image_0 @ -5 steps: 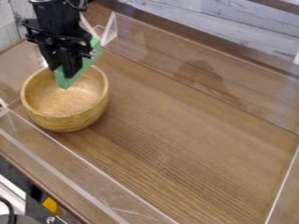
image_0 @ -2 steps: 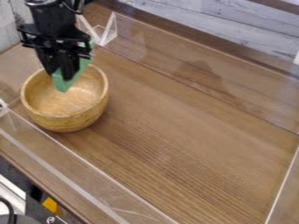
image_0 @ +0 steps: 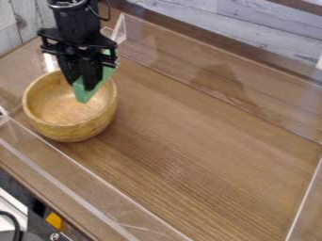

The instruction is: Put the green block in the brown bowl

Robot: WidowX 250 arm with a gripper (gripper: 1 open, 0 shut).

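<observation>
The brown bowl sits at the left of the wooden table, round and light-coloured with a deep hollow. My black gripper points straight down over the bowl's right half. It is shut on the green block, which is held slantwise across the fingers. The block's lower end pokes out below the fingertips, above the hollow near the right rim. The block's upper part shows behind and to the right of the fingers.
Clear plastic walls run round the table, with a low clear edge along the front. A white planked wall stands behind. Bare wooden tabletop stretches to the right of the bowl.
The gripper with the green block has shifted to the right over the bowl, from its left-middle toward the right rim.
</observation>
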